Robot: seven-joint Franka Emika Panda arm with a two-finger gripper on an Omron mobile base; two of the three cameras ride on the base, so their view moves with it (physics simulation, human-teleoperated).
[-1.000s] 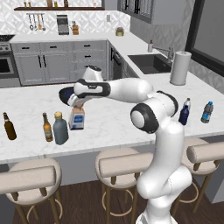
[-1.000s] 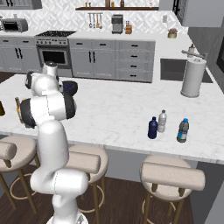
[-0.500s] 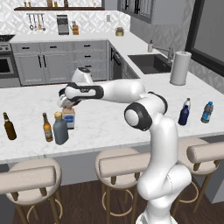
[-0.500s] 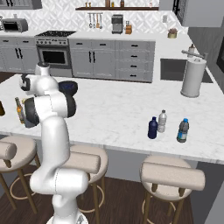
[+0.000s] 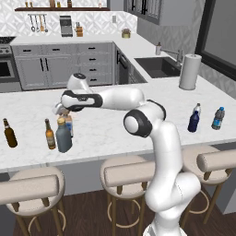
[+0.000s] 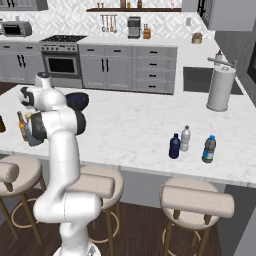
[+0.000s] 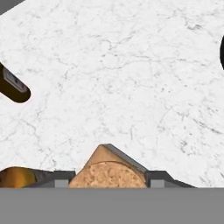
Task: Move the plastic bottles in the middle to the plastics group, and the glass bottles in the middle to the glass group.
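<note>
Holding the cork-stoppered pale glass bottle [image 5: 68,123] by its neck, your gripper [image 7: 109,177] has its fingers closed either side of the cork, carrying it upright beside the grey-blue bottle [image 5: 63,136] toward the brown beer bottles [image 5: 49,135] for grouping.

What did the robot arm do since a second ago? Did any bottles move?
The white arm swung left, carrying the squarish pale bottle with a cork stopper in its gripper over beside the squat grey-blue bottle and the brown beer bottles. The navy bottle and the two water bottles stayed put.
</note>
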